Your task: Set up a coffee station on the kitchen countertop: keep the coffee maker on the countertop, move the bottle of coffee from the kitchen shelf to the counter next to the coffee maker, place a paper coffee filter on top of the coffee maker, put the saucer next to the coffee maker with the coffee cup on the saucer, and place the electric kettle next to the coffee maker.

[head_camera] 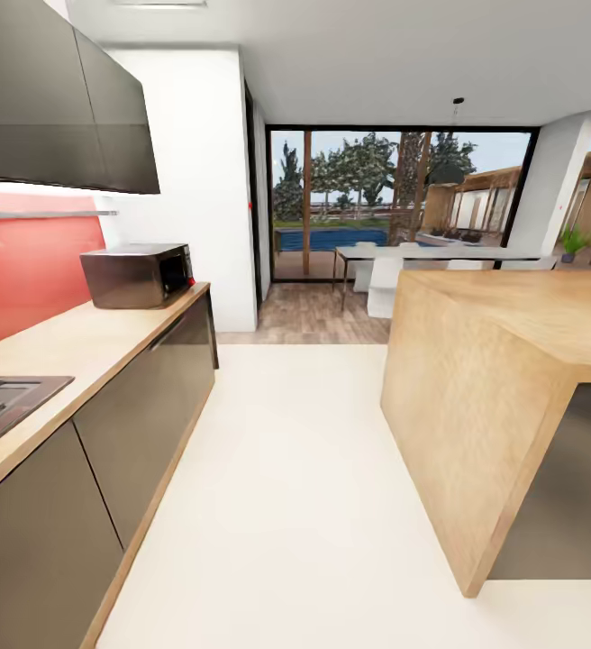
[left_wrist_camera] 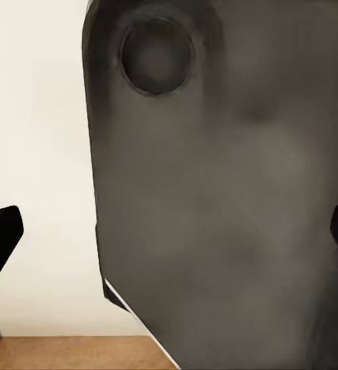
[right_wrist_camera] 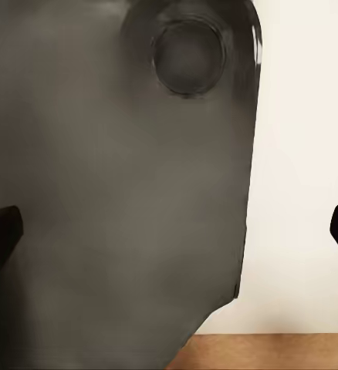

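The kitchen countertop point(head_camera: 79, 342), a beige table over dark grey cabinets point(head_camera: 142, 406), ran along the red wall. A dark microwave point(head_camera: 138, 275) sat at its far end, a gas hob point(head_camera: 3, 401) at its near end. Across the white floor point(head_camera: 277, 505) from it stood the wood island point(head_camera: 485, 397). Left pincer point(left_wrist_camera: 169, 231) and right pincer point(right_wrist_camera: 169, 231) each hung with fingertips wide apart, empty, before a grey robot panel point(left_wrist_camera: 215, 193).

Beige wood-edged kitchen countertop point(head_camera: 79, 338) runs along the left wall.
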